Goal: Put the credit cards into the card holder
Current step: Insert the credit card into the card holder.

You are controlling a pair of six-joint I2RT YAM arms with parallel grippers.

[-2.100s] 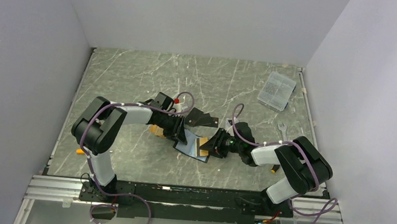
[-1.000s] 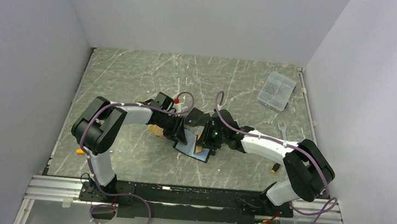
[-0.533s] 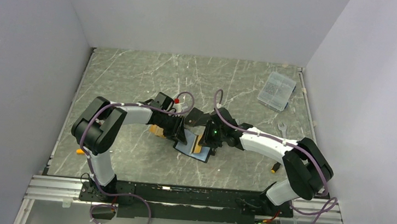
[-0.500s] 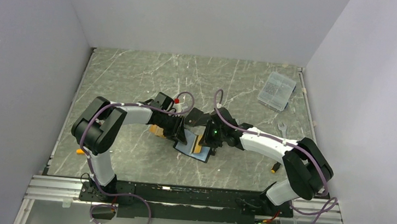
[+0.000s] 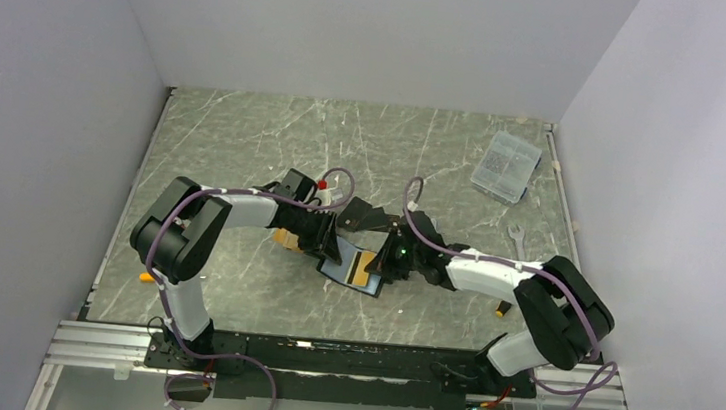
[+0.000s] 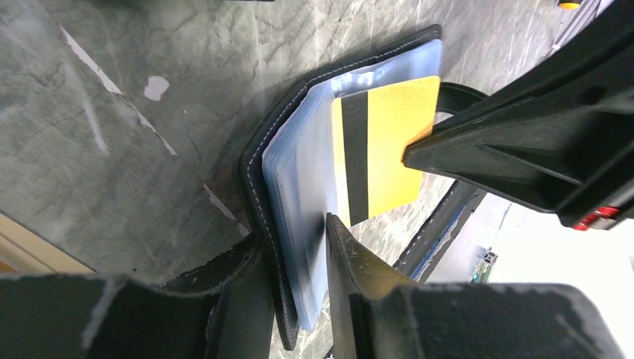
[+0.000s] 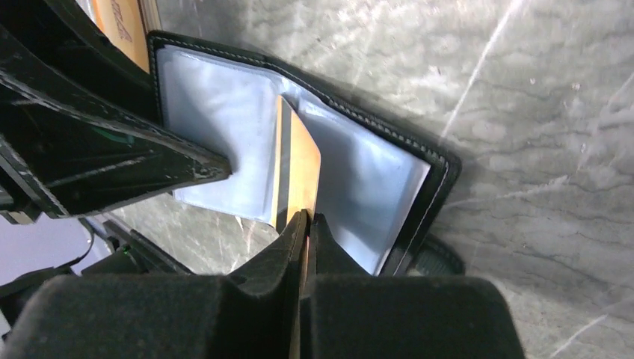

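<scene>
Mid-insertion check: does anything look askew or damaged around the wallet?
Nothing damaged. The gold card is only partly in the sleeves of the open wallet, pinched in the right jaws; the left jaws clamp one flap.

card holder lies open, black leather with stitched rim, light blue sleeves facing up; orange-gold card with black stripe tilted over it, one end tucked among the sleeves; black cards lie flat just beyond the holder

Left gripper pinches the open holder at its 9 o'clock edge. A gold card lies on its blue lining, with the right gripper meeting it from 3 o'clock.
</scene>
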